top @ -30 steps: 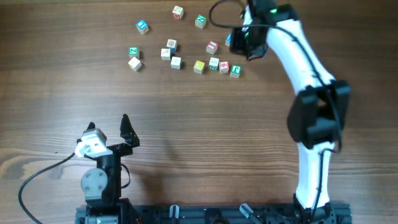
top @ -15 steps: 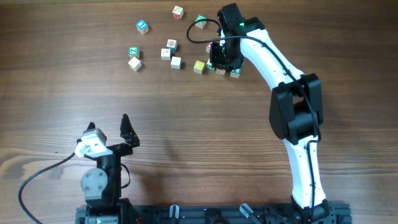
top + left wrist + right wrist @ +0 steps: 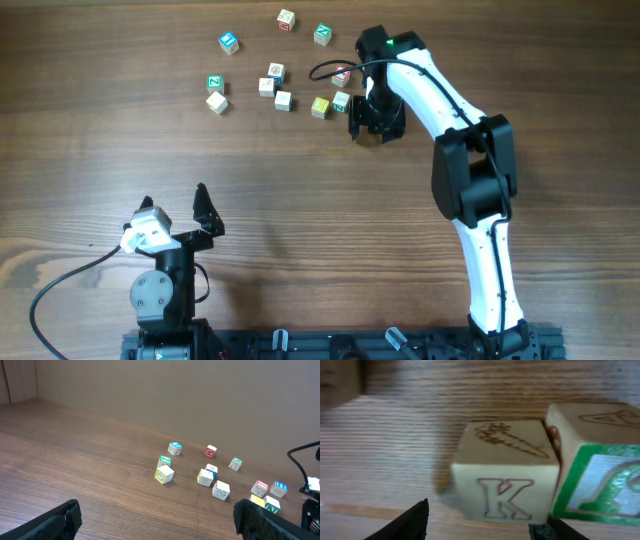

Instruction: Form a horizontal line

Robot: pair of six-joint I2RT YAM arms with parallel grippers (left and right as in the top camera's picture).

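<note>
Right hand (image 3: pixel 375 128) was down at the right end of the line of cubes (image 3: pixel 341 102), far side of the counter (image 3: pixel 300 200). From overhead only the left part of the line showed: the yellow cube (image 3: pixel 320 107) at the left end and a green-marked one touching it. The rest was hidden under the hand and arm, so straightness couldn't be judged.

Right wrist view: fingers (image 3: pixel 407 522) spread, with the K cube (image 3: pixel 507 480) sitting ahead between them, carrot drawing on its top face. There was a gap between the left finger and the cube, so nothing was pinched. The green-faced cube (image 3: pixel 600 485) was butted against the K cube's right side.

Left hand (image 3: pixel 176 205) was near the front edge of the counter, well apart from all cubes. Its fingers (image 3: pixel 50 520) were spread wide with nothing between them.

Loose cubes (image 3: pixel 275 71) were scattered left of and behind the line, among them a blue-faced cube (image 3: pixel 229 42) and a green-faced one (image 3: pixel 322 34). A red-marked cube (image 3: pixel 341 75) sat just behind the line, partly under the cable.
</note>
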